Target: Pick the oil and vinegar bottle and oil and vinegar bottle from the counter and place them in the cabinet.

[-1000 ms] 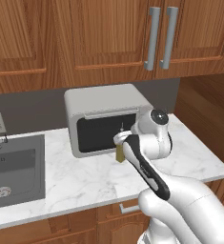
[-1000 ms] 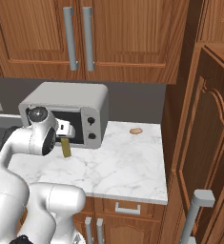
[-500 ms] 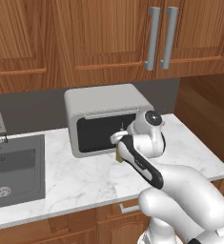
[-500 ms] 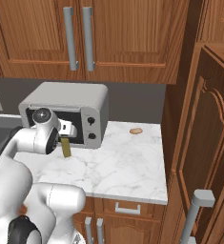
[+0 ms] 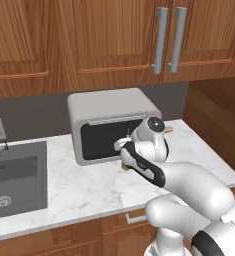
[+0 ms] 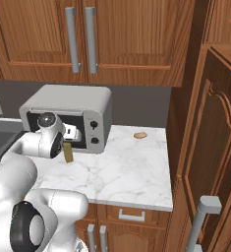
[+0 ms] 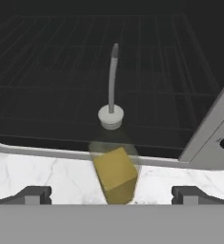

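Since the earlier frame the arm has moved near the olive-green bottle [image 7: 114, 176], fingers [image 7: 33, 194] spread either side; its thin spout [image 7: 113, 76] apparently near the toaster oven [image 6: 98, 114], risking a topple on the table [image 6: 131, 172].

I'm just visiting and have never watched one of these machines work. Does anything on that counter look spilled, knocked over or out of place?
Nothing stands out. The slim olive-green bottle stands upright on the marble counter in front of the toaster oven, with no spill around it. The open gripper sits on either side without touching it. A small brown item lies alone near the back wall.
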Motion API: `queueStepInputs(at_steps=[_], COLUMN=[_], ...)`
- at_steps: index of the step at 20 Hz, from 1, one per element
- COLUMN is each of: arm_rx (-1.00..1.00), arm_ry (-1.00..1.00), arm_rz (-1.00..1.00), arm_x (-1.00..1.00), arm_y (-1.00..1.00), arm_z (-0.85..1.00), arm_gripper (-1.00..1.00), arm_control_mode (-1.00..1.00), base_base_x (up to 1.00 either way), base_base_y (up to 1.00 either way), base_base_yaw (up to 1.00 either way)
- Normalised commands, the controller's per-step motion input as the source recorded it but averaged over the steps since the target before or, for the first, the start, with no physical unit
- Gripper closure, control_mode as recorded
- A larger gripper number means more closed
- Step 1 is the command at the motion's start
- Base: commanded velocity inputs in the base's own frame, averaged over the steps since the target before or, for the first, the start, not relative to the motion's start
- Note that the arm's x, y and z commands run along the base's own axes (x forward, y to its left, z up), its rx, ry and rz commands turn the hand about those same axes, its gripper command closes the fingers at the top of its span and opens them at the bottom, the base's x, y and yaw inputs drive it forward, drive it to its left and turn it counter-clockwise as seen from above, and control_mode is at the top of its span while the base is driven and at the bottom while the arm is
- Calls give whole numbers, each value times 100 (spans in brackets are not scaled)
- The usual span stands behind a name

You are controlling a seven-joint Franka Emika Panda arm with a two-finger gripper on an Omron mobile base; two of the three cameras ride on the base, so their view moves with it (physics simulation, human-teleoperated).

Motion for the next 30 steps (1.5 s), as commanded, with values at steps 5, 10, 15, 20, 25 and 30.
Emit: queueStepInputs(at_steps=[5,10,15,20,25,30], arm_rx=[-1,0,-1,0,0,0], arm_ry=[0,0,0,0,-1,-2], arm_rz=[0,0,0,0,0,0], arm_x=[20,22,20,23,19,8], arm_y=[2,3,3,5,4,1], arm_z=[-18,-17,-17,-15,-16,-15], arm_gripper=[-100,-100,-100,-100,-100,100], arm_control_mode=[-100,-100,-100,-100,-100,-100], base_base_x=[0,0,0,0,0,0], base_base_y=[0,0,0,0,0,0], base_base_yaw=[0,0,0,0,0,0])
